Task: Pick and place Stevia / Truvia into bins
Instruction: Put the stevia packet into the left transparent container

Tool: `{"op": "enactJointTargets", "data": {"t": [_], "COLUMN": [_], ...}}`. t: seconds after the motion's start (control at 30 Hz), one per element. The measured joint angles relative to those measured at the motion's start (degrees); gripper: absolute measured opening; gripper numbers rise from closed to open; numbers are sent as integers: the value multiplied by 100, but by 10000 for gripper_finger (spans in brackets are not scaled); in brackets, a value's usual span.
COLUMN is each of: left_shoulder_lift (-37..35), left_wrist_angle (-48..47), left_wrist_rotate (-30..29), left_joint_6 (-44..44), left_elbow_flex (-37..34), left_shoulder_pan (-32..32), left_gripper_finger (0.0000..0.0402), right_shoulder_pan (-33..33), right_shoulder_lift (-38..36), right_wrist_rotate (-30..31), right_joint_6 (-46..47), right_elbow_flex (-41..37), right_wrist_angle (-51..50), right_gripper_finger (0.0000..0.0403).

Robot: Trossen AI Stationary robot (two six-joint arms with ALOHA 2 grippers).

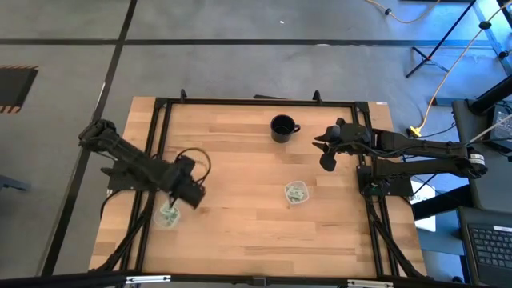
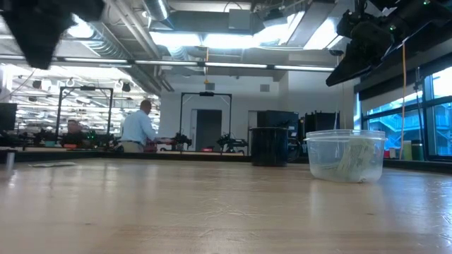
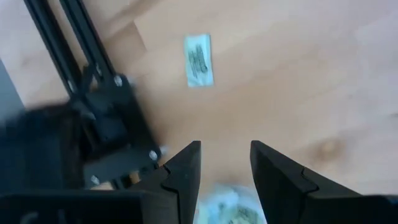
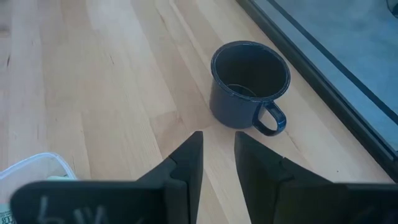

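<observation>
Two claws up, neither holding anything. Left claw hangs over the left bin near the bench's 8 o'clock edge, fingers narrowly apart with bare gap between them; the wrist view shows the bin's rim and pale green sachets just below the fingertips. Reads like a drop just made, but that's a guess.

Right claw waits high at about 2 o'clock on the bench, fingers narrowly parted, nothing between them, pointed toward the black mug. Mug looks empty and is not a target.

Progress: both clear bins have sachets in them. Right bin, roughly at bench centre and slightly toward 4 o'clock, shows green-white paper inside in the low view and the high view. Left bin likewise.

Left to do, as far as visible: one loose sachet lies flat on the bench, face up, clear of the bin and beside the black frame rail. It sits well ahead of the left claw, not between the fingers. I can't pick it out in the high view, so its clock position is uncertain; likely near the left rail. No other loose sachets visible on the open bench.

Judgement: mostly done. Left claw is the closer one for that last sachet.
</observation>
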Motion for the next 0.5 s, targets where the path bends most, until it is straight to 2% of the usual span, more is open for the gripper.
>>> {"op": "enactJointTargets", "data": {"t": [0.23,0.4,0.5], "left_shoulder_lift": [0,0,0], "left_wrist_angle": [290,309,416], "left_wrist_rotate": [-262,-473,-582], "left_joint_6": [1782,2441,2827], "left_elbow_flex": [0,0,0], "left_shoulder_pan": [1279,2040,2442], "left_gripper_finger": [134,134,134], "right_shoulder_pan": [0,1,-1], "right_shoulder_lift": [0,0,0], "right_wrist_rotate": [-129,-643,-651], "right_joint_6": [115,89,128], "right_elbow_flex": [1,1,1], "right_wrist_angle": [0,0,0], "right_gripper_finger": [95,95,95]}}
